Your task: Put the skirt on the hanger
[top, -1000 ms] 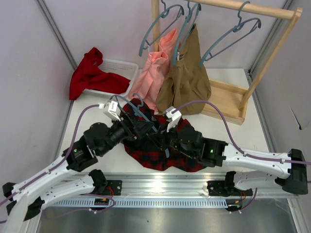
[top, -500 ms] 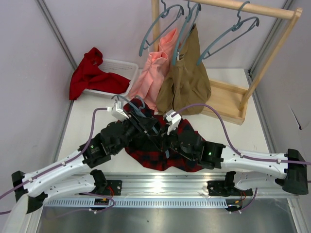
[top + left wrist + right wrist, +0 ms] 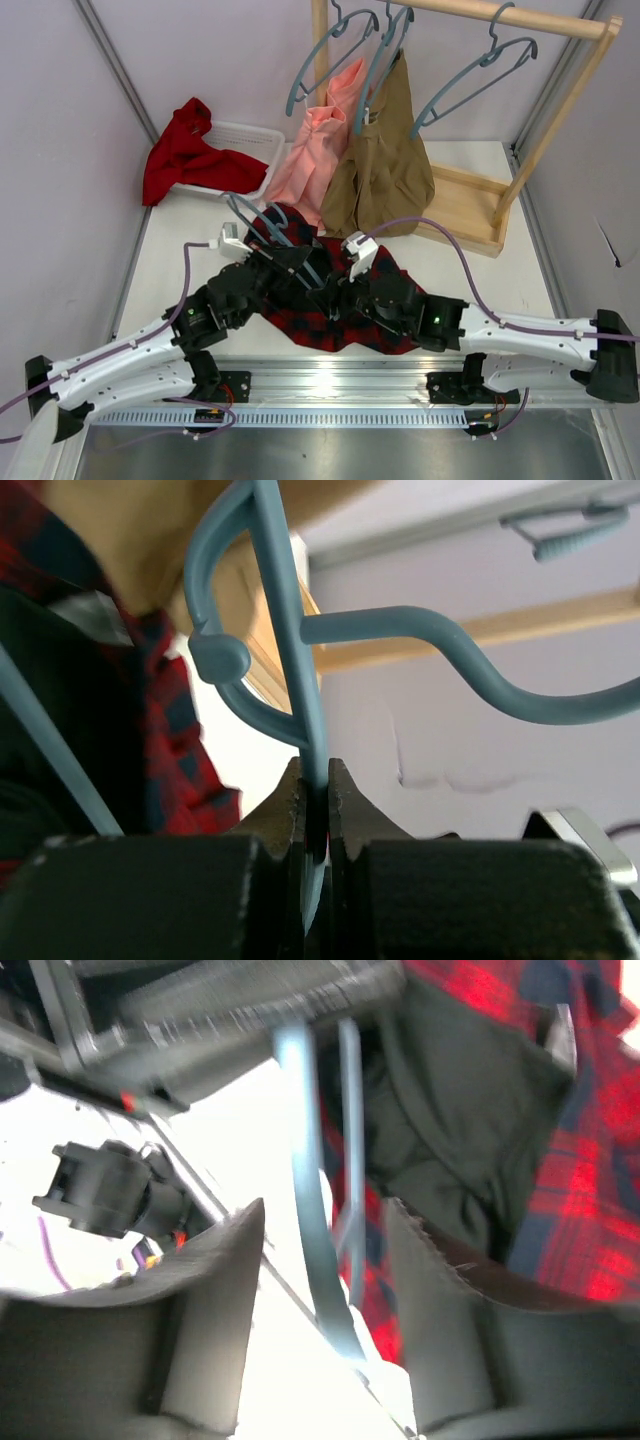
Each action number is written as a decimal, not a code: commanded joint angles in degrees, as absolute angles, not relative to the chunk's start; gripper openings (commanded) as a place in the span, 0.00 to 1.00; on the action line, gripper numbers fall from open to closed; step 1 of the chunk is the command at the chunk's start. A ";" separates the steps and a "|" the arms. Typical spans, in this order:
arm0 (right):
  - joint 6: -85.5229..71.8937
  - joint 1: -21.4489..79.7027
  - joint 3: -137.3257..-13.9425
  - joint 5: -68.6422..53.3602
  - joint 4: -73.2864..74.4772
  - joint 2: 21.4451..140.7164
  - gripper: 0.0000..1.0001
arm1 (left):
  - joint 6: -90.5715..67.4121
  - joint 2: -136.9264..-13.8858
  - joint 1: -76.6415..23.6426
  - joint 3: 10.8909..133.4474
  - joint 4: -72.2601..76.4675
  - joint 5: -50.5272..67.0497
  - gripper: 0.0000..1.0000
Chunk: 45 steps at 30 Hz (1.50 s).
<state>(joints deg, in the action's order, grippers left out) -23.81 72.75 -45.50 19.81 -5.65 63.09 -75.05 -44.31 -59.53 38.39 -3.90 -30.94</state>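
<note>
The red-and-black plaid skirt (image 3: 385, 322) lies bunched on the table between the two arms. A blue-grey hanger (image 3: 258, 226) lies over its far left part, hook toward the basket. My left gripper (image 3: 304, 274) is shut on the hanger; the left wrist view shows its jaws (image 3: 316, 778) pinching a thin bar of the hanger (image 3: 285, 650), with the skirt (image 3: 165, 730) to the left. My right gripper (image 3: 335, 298) hovers over the skirt just to the right. In the right wrist view it (image 3: 325, 1235) stands open around a hanger bar (image 3: 305, 1190) without gripping it, the skirt (image 3: 580, 1180) behind.
A white basket (image 3: 255, 135) with a plain red cloth (image 3: 185, 150) sits at the back left. A wooden rack (image 3: 480, 215) at the back right carries a pink garment (image 3: 318, 150), a tan garment (image 3: 385, 165) and spare hangers (image 3: 470, 85).
My left gripper moved down onto the hanger and shut on its bar. My right gripper opened and let go of the hanger.
</note>
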 commanded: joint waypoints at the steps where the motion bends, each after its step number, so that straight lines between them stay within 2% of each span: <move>1: -30.21 72.95 -44.39 20.39 2.17 57.15 0.59 | -73.57 -41.58 -59.24 36.66 -2.11 -40.16 0.00; 4: -34.09 73.12 -42.19 22.92 9.03 50.83 0.66 | -72.51 -40.35 -59.15 36.13 -3.25 -41.22 0.00; 10: -43.24 73.65 -38.23 34.00 23.10 43.68 0.66 | -72.07 -37.01 -59.06 33.93 -3.43 -43.42 0.00; 15: -43.08 75.14 -41.12 36.12 25.32 51.40 0.68 | -71.28 -36.56 -58.89 34.01 -3.87 -44.82 0.00; 23: -40.52 81.73 -51.06 44.64 28.39 69.51 0.80 | -72.07 -32.18 -58.71 31.90 -7.10 -43.07 0.00; 31: -35.16 81.21 -46.76 39.38 13.03 71.36 0.82 | -70.66 -26.81 -58.71 34.98 -15.55 -45.79 0.00; 39: -27.07 79.45 -46.14 36.48 5.29 76.46 0.78 | -73.39 -25.66 -58.71 33.84 -17.40 -43.94 0.00; 45: -29.09 79.98 -46.23 33.75 1.15 77.61 0.79 | -72.16 -24.44 -58.71 35.15 -19.16 -44.39 0.00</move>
<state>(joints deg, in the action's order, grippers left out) -29.74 79.53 -46.17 34.92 6.87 77.36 -73.47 -25.32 -59.07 32.38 -18.94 -42.35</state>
